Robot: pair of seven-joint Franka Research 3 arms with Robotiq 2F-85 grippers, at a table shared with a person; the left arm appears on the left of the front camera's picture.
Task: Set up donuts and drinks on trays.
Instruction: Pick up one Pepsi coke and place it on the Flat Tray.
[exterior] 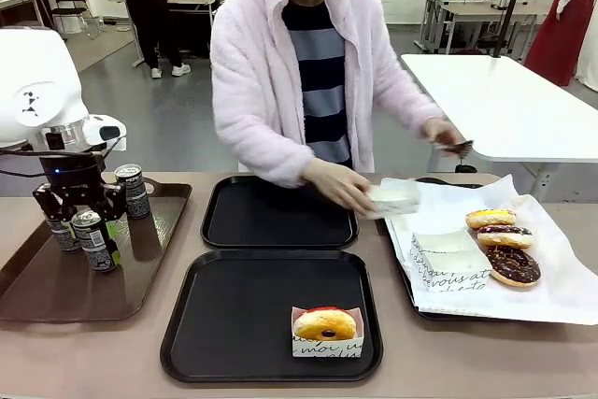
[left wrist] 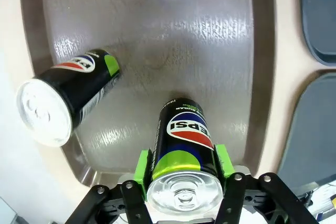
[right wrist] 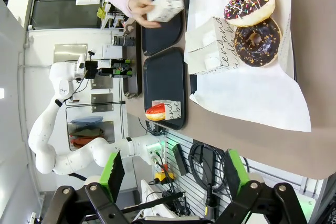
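My left gripper (exterior: 92,226) is shut on a drink can (exterior: 94,242) that stands on the brown tray (exterior: 56,287); in the left wrist view its green pads (left wrist: 143,165) press both sides of this can (left wrist: 184,145). Two more cans (exterior: 134,191) (exterior: 64,232) stand close by on that tray. The near black tray (exterior: 234,315) holds one sleeved donut (exterior: 325,325). The far black tray (exterior: 271,217) is bare. My right gripper (right wrist: 176,182) hangs open, high above the table's right end, with nothing between its fingers.
The person holds a white paper sleeve (exterior: 393,198) over the far tray's right edge and tongs (exterior: 459,147) in the other hand. A paper-lined tray (exterior: 467,292) at the right carries three donuts (exterior: 505,235) and a sleeve (exterior: 448,254).
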